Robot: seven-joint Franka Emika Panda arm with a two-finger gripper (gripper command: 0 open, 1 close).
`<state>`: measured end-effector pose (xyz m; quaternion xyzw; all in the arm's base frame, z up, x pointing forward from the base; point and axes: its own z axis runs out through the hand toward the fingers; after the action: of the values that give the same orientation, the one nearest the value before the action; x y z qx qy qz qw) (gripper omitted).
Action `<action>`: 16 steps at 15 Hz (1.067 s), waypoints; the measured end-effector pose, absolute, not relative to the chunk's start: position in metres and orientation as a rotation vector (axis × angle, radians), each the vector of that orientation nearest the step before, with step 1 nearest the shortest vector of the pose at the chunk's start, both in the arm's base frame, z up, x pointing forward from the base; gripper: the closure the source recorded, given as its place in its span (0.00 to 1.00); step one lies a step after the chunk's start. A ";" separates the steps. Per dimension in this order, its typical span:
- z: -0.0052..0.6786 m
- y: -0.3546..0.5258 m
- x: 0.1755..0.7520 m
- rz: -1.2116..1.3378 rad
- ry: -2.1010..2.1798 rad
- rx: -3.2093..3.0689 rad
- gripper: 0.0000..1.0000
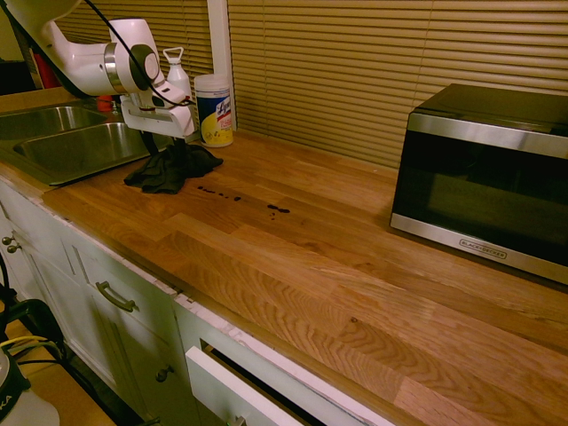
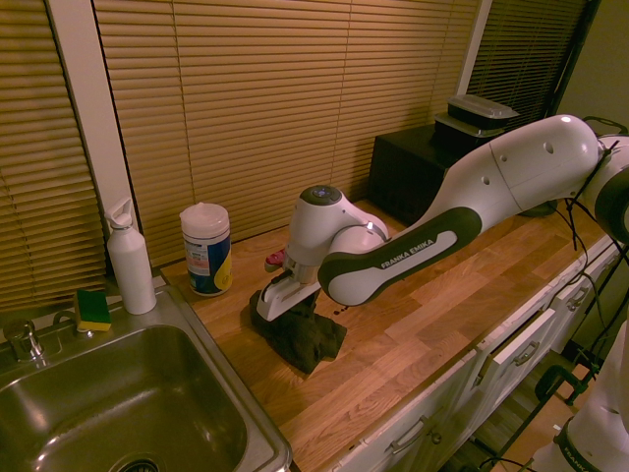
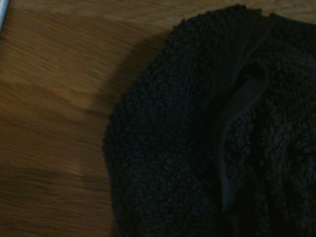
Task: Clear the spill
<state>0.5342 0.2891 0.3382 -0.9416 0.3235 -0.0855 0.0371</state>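
End effector (image 1: 177, 142) — Lysol canister (image 1: 214, 111) just beside

The microwave (image 1: 484, 177) carries "BLACK+DECKER" along the bottom of its front (small letters inside a frame, but legible). The arm (image 2: 403, 258) reads "FRANKA EMIKA" on its dark band. On the wipes canister (image 1: 214, 111), "Lysol" stands on the label (the smaller print beneath is too small to make out).

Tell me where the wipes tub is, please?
In the first exterior view, the wipes tub stands by the blinds, right of the white bottle.
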 end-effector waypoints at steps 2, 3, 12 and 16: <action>0.336 0.288 0.535 -0.260 0.996 -2.894 1.00; 0.336 0.288 0.535 -0.258 0.999 -2.896 1.00; 0.336 0.281 0.537 -0.215 1.048 -2.899 1.00; 0.336 0.278 0.538 -0.204 1.060 -2.907 1.00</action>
<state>0.5377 0.2782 0.3362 -0.9373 0.3418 -0.0659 0.0202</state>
